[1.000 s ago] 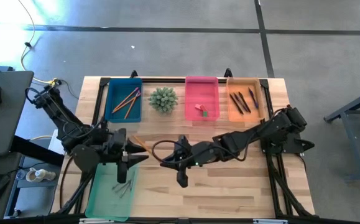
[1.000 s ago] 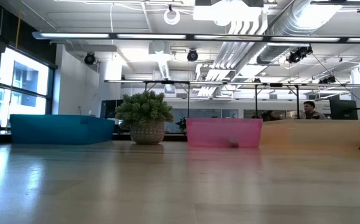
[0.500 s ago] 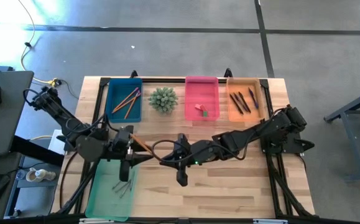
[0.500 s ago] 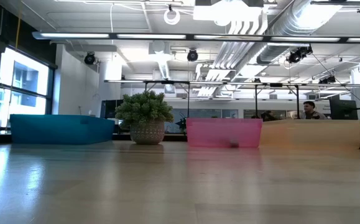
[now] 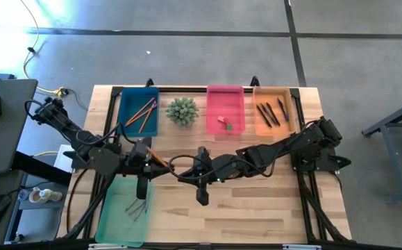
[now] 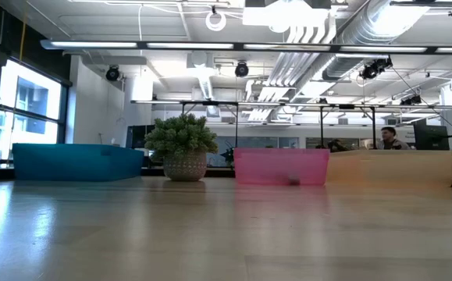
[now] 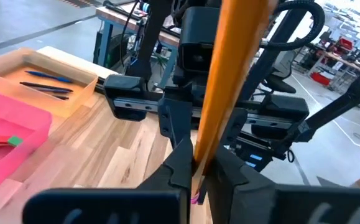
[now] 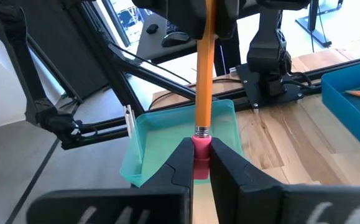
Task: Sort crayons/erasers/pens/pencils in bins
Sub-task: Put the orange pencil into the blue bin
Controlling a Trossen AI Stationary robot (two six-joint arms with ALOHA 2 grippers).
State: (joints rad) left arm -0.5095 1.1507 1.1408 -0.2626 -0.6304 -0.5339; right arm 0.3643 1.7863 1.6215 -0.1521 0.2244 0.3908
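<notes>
Closing on the pencil [image 7: 229, 93], our left gripper [image 7: 199, 167] is now pinching its shaft, where half a second ago those fingers were standing spread beside it. Our right gripper [image 8: 201, 163] is pressing together on the pink eraser end of the same pencil [image 8: 203, 74], so both arms are gripping one stick at once, in the air in front of the plant [image 5: 182, 110] and just left of it. We are reading this as a handover in progress: the left arm is taking over and the right one has not yet let go.

Looking from above, the pencil is showing only as a short orange sliver between the two grippers, so we cannot be sure of its tilt. We are judging that the blue bin [image 5: 138, 111], left of the plant and already holding other pencils [image 5: 142, 112], is where it belongs. The pink bin [image 5: 225, 107] right of the plant is holding erasers [image 5: 224, 122], the orange bin [image 5: 273, 111] beyond it pens [image 5: 269, 113], and the green bin [image 5: 123, 212], in front of the plant and further left, crayons [image 5: 139, 207].
</notes>
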